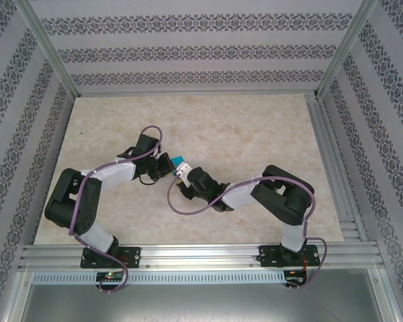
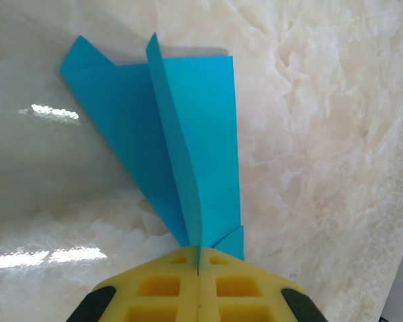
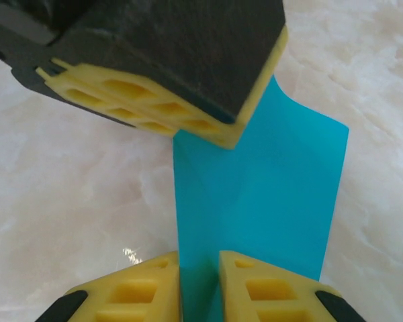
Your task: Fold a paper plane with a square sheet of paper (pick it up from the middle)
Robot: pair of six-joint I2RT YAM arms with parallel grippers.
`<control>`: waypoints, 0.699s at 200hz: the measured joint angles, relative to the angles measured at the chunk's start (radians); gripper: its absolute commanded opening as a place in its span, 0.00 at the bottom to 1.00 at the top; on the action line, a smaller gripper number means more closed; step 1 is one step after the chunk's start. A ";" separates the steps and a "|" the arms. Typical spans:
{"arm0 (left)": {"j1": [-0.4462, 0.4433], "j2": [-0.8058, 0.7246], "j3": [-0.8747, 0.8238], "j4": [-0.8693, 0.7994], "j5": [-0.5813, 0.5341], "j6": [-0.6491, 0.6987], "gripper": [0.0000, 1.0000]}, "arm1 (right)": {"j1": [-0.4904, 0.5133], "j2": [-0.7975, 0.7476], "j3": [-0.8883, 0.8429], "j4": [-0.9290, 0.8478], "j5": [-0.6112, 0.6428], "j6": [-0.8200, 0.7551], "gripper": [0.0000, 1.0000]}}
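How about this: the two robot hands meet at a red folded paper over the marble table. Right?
Wrong colour: the folded paper is turquoise-blue, not red, as the left wrist view shows. The left gripper and right gripper do meet at it over the table.

The two arms meet near the middle of the tabletop (image 1: pixel 255 134), the left one reaching in from the left and the right one from the right. The paper plane (image 2: pixel 201 134) lies between them. The left gripper (image 2: pixel 199 258) has its jaws pressed together on the plane's narrow tip, and the wings fan out away from it. Near the same narrow end, the paper passes between the slightly parted jaws of the right gripper (image 3: pixel 199 265), which faces the left gripper.
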 measured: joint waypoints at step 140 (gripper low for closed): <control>0.035 -0.051 0.000 -0.031 -0.013 0.013 0.50 | -0.060 0.027 0.018 0.016 -0.081 0.075 0.02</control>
